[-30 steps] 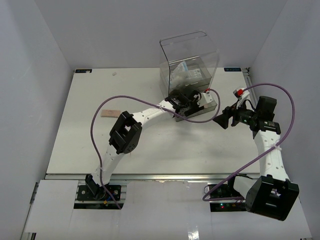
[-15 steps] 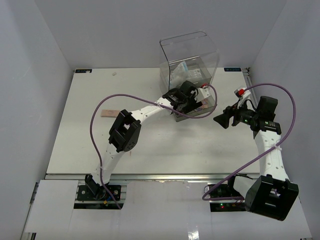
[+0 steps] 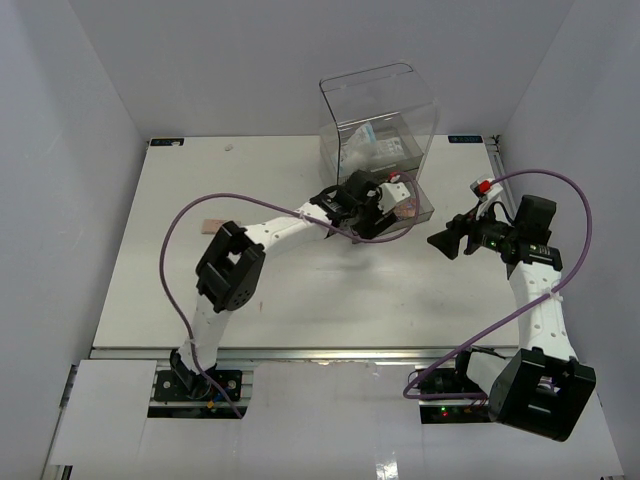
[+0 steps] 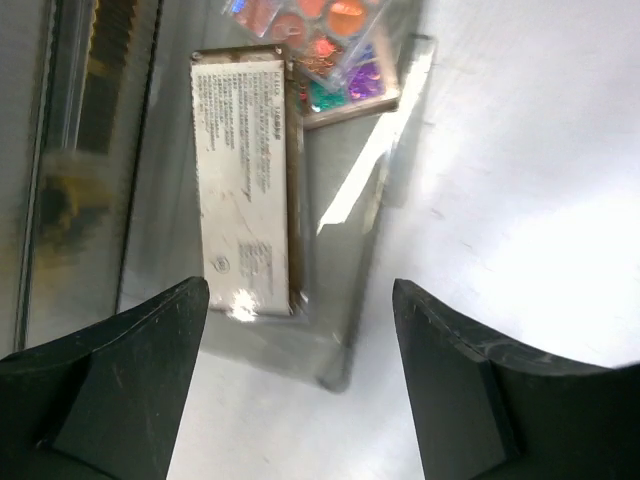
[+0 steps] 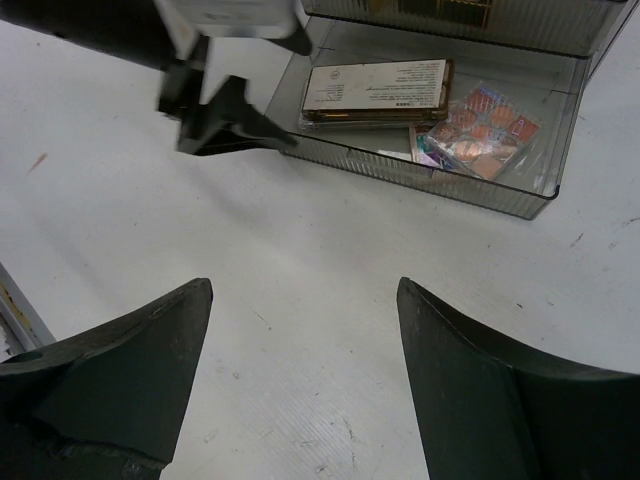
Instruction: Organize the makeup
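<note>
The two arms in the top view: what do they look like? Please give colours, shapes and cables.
Both the left arm and the right arm have white links with boxy black joint housings. A thin purple cable loops loosely along each arm. The wrist cameras show broad, dark, wedge-shaped fingers. I see no markings or sleeves.

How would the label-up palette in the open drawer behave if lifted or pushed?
The label-up palette looks flat and rigid, so it probably keeps its shape and won't roll. Lying flat on the floor of the clear drawer, it likely offers little edge to grip. The glare on its label suggests a slick face that may slide when pushed.
</note>
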You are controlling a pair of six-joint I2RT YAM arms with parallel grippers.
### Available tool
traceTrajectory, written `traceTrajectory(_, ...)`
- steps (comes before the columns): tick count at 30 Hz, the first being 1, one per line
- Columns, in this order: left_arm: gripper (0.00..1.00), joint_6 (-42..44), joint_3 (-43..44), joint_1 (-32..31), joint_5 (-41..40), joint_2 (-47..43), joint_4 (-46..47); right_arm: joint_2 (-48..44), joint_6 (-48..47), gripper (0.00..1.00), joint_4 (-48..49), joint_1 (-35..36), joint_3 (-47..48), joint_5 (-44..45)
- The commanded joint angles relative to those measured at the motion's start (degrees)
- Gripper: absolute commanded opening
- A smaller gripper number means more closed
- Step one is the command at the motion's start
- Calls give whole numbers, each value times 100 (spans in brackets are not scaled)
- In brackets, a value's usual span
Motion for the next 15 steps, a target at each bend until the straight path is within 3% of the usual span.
traceTrajectory(1, 86, -832, -1321, 1, 838, -2033, 927, 13, -4, 81, 107, -30, 12, -248)
traceTrajectory(3, 86, -1112, -2043, 116, 982, -2610, 1263, 40, -4, 81, 91, -30, 15, -267)
traceTrajectory(6, 86, -2193, -2889, 617, 1538, -3660, 1718, 49, -4, 81, 85, -30, 15, -281)
traceTrajectory(9, 86, -3339, -4057, 1623, 2199, -4336, 2403, 40, -4, 81, 87, -30, 20, -267)
traceTrajectory(11, 87, -3754, -4294, 1985, 2281, -4491, 2489, 42, -4, 81, 91, -31, 15, -267)
traceTrajectory(15, 88, -5261, -4603, 3436, 2006, -4551, 2002, 75, -4, 82, 91, -39, 7, -275)
